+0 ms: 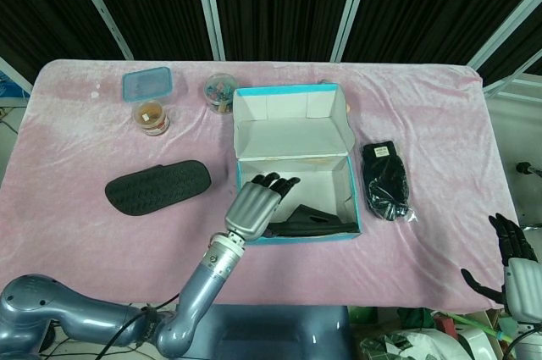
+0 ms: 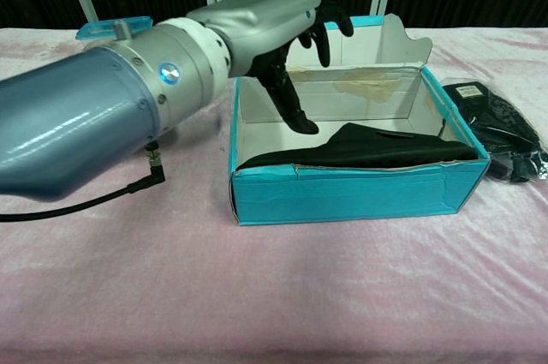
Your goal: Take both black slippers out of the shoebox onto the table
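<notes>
One black slipper [image 1: 158, 186] lies sole-up on the pink table, left of the teal shoebox [image 1: 298, 235]. The other black slipper [image 1: 315, 222] [image 2: 368, 148] lies inside the box along its front wall. My left hand [image 1: 254, 203] [image 2: 274, 30] hovers over the box's left front part, fingers spread and empty, its fingertips above the slipper's left end. My right hand [image 1: 513, 260] hangs off the table's right front corner, fingers apart and holding nothing.
A black bag in clear wrap [image 1: 387, 179] lies right of the box. A blue-lidded container [image 1: 146, 83], a small jar [image 1: 151, 116] and a clear cup of bits [image 1: 220, 91] stand at the back left. The box lid [image 1: 290, 126] stands up at the rear.
</notes>
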Motion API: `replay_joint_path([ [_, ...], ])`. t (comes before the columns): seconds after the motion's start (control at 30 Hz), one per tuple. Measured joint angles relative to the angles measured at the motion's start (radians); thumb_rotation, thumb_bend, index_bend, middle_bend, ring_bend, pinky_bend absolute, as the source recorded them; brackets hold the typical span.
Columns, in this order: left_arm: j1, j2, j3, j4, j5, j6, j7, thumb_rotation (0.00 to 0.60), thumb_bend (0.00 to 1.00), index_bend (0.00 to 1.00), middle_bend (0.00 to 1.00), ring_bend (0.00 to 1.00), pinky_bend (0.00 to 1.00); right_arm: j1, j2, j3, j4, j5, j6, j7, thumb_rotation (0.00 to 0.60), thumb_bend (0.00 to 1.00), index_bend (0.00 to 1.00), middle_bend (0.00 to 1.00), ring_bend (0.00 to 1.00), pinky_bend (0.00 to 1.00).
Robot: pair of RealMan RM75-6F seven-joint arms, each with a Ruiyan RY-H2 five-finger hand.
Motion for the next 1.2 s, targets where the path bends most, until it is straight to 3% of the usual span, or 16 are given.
replay_joint_path([
  [0.37, -0.074, -0.096, -0.034, 0.071, -0.088, -0.017, 0.036, 0.6, 0.0, 0.17, 0.3, 0.19, 0.31, -0.008, -0.003, -0.001, 0.013, 0.007, 0.002, 0.014, 0.6, 0.11, 0.03, 0.04, 0.0, 0.18],
  [1.2, -0.14, -0.182, -0.057, 0.215, -0.174, -0.021, 0.06, 0.6, 0.0, 0.17, 0.31, 0.19, 0.32, -0.016, -0.01, 0.001, 0.033, 0.012, 0.003, 0.034, 0.6, 0.11, 0.03, 0.04, 0.0, 0.18],
])
